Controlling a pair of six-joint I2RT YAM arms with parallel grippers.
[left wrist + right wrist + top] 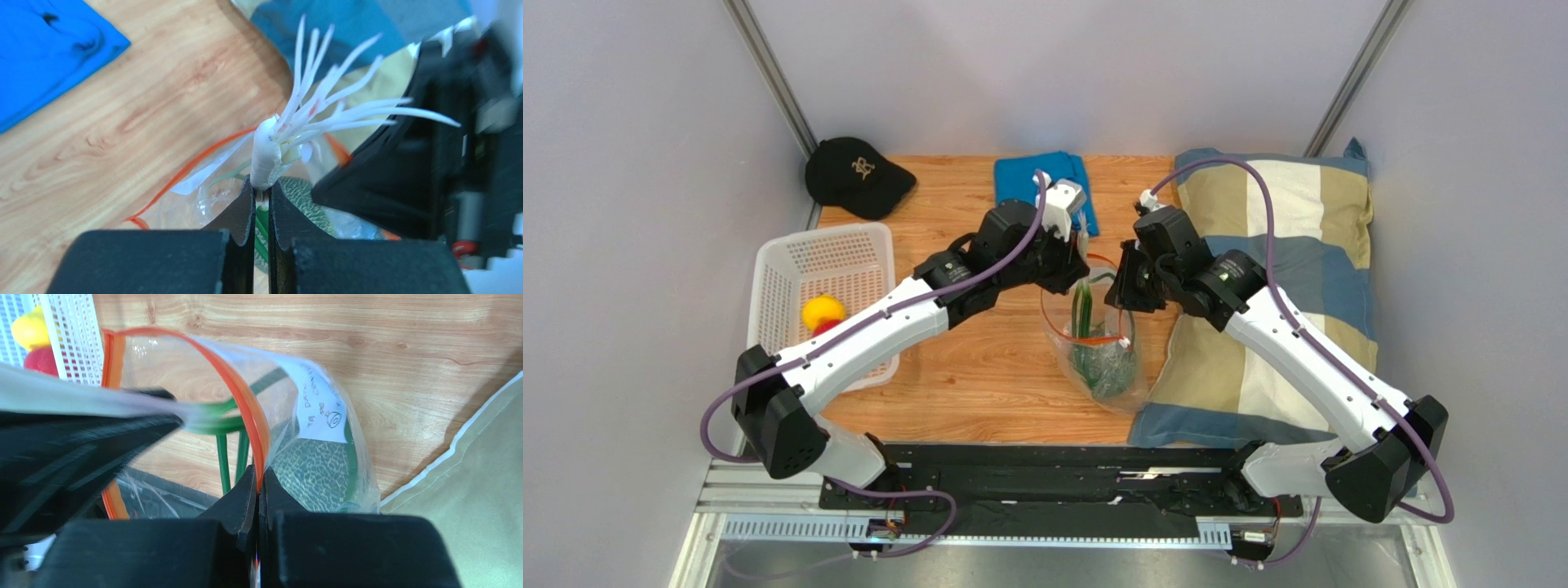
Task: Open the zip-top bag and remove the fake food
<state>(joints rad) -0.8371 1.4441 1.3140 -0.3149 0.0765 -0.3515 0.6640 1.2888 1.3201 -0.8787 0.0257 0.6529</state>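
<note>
Two pinches: our left gripper (261, 191) has its jaws pressed on the pale root end (266, 158) of the green onion (314, 468); our right gripper (258, 478) nips the zip strip (244, 404) of the zip-top bag (1109, 368), open on the table (989, 368); we judge the film slippery, the toy light, its stems bendy; grip them low.

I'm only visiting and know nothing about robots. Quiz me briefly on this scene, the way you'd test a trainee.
1. True or false: the zip-top bag is zipped shut.
2. The right gripper pinches: A) the bag's orange zip strip, B) the black cap, C) the blue cloth.
3. Fill in: the yellow fruit lies in the white ____.
Key: 1 false; 2 A; 3 basket.
</note>
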